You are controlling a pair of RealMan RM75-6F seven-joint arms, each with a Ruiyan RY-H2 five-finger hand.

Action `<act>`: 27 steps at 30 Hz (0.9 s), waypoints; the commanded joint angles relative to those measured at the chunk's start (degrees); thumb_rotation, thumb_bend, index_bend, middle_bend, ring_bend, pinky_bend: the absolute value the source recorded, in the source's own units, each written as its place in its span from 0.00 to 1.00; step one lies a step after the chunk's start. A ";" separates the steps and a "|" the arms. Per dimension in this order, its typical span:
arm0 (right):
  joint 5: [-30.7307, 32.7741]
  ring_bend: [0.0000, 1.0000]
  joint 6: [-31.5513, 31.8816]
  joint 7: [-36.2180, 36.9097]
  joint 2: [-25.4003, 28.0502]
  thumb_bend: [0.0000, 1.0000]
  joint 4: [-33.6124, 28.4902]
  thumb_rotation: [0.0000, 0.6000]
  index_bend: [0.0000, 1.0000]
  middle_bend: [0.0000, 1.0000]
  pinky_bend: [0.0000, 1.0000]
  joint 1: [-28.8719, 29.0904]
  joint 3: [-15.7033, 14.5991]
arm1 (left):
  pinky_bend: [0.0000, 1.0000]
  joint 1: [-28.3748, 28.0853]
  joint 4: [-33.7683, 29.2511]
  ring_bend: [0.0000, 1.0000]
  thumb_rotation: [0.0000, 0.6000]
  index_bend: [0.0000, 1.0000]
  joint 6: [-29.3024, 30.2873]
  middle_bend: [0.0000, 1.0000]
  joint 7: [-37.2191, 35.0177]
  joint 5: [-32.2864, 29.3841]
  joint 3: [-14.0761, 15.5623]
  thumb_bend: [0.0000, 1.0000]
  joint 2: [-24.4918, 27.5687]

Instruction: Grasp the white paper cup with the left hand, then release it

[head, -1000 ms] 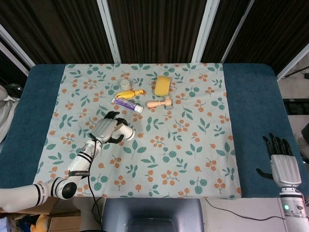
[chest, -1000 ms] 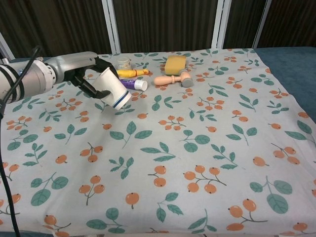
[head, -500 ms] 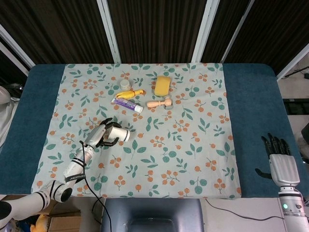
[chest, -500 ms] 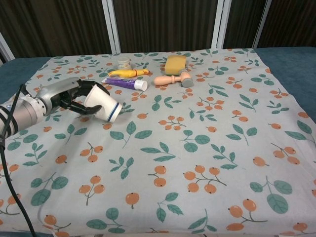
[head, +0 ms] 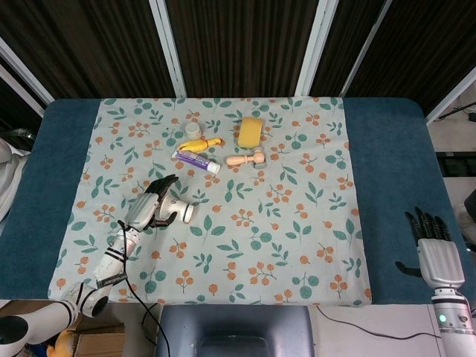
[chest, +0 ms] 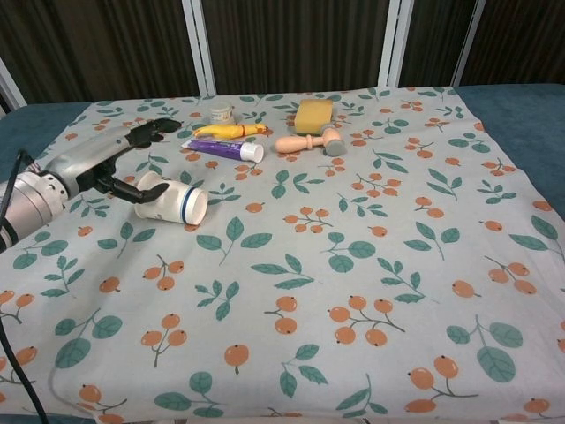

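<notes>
The white paper cup (head: 183, 213) (chest: 173, 203), with a blue band near its rim, lies on its side on the flowered cloth, left of centre. My left hand (head: 148, 208) (chest: 99, 164) sits just behind the cup's base with its fingers spread and stretched away from the cup. Only the thumb is near the cup's base, and I cannot tell whether it touches. Nothing is gripped. At the table's near right corner, my right hand (head: 438, 257) rests over the blue table with its fingers extended and nothing in it; the chest view does not show it.
At the back of the cloth lie a purple-and-white tube (head: 197, 158) (chest: 223, 147), a yellow toy (head: 201, 144), a small jar (head: 193, 129), a yellow sponge (head: 251, 131) (chest: 312, 116) and a wooden mallet-like piece (head: 246, 158) (chest: 308, 141).
My left hand has come down and toward the left edge with the cup, laid it on the cloth and opened its fingers. The right hand has stayed put.
</notes>
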 commanded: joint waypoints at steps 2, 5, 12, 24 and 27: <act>0.03 0.00 -0.05 0.22 0.01 0.22 -0.07 1.00 0.00 0.00 0.00 0.19 0.21 | 0.00 -0.06 -1.91 0.00 1.00 0.00 2.30 0.00 10.01 3.68 1.87 0.37 2.88; 0.19 0.00 -0.54 0.55 -0.03 0.22 -0.24 1.00 0.00 0.00 0.00 0.43 0.27 | 0.00 -1.88 -8.43 0.00 1.00 0.00 -1.72 0.00 24.05 4.20 2.97 0.36 8.03; 0.33 0.00 -1.69 0.70 -0.13 0.22 0.11 1.00 0.00 0.00 0.00 0.77 -0.16 | 0.00 -4.82 -30.58 0.00 1.00 0.00 -10.74 0.00 55.93 -5.63 0.77 0.33 17.09; -0.03 0.00 -3.14 2.23 0.62 0.22 0.70 1.00 0.00 0.00 0.00 1.30 -0.67 | 0.00 -11.31 -28.25 0.00 1.00 0.00 -16.54 0.00 78.41 -25.19 -0.52 0.32 10.31; 0.17 0.00 -3.13 2.82 0.72 0.22 0.97 1.00 0.00 0.00 0.00 1.28 -0.51 | 0.00 -12.67 -27.81 0.00 1.00 0.00 -17.02 0.01 81.10 -29.89 -0.44 0.33 9.68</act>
